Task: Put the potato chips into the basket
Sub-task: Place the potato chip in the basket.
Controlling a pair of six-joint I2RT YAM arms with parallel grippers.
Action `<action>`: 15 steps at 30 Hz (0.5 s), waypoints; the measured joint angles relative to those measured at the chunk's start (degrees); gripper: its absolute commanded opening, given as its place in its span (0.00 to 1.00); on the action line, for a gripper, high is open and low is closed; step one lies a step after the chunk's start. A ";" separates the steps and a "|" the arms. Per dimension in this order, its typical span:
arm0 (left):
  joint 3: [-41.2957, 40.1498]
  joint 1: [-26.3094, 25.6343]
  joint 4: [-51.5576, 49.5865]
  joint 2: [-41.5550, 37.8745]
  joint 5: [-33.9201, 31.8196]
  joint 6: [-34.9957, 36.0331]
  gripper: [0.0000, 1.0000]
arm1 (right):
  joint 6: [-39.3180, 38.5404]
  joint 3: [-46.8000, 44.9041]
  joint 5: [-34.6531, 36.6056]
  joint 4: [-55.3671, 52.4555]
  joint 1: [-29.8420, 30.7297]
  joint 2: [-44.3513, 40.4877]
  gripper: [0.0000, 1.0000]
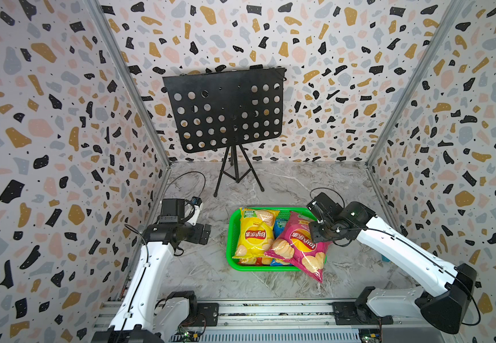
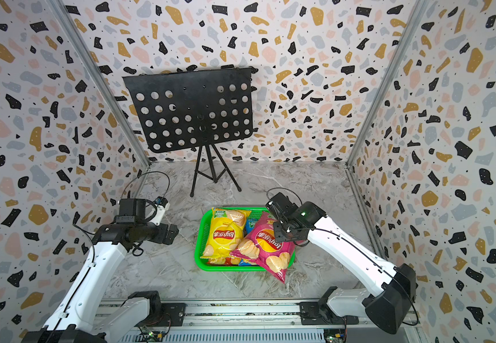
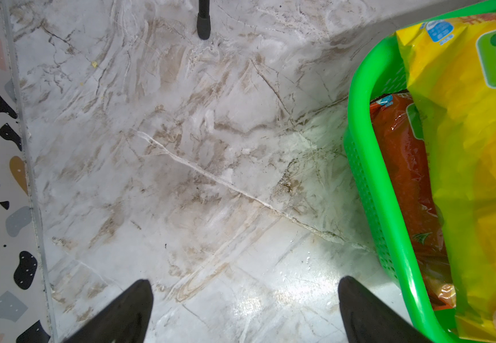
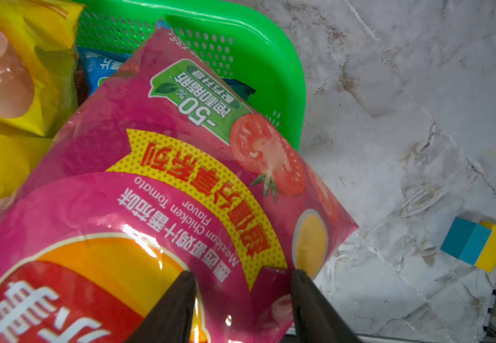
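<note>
Right gripper (image 4: 242,274) appears to pinch a fold of the pink bag (image 1: 300,243), which lies skewed over the basket (image 1: 231,237), one corner overhanging the near rim. Left gripper (image 3: 245,285) spread wide, idle (over bare table (image 3: 181,148)). Recommend: lift the overhanging corner clear of the rim, swing toward the yellow bag (image 1: 254,234), and release only once the bag sits square inside.

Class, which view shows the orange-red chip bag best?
The left wrist view: the orange-red bag lies along the basket wall beneath the yellow bag. Both top views show only a sliver; the right wrist view shows nothing clear.
</note>
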 measured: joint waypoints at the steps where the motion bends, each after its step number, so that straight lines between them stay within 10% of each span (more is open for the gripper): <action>1: 0.00 0.00 0.00 0.00 0.00 0.00 1.00 | 0.24 -0.44 -0.04 0.48 -0.02 -0.24 0.56; 15: 0.00 0.00 0.00 0.00 0.00 0.00 1.00 | 1.09 -0.83 1.40 0.07 -0.94 -5.68 0.60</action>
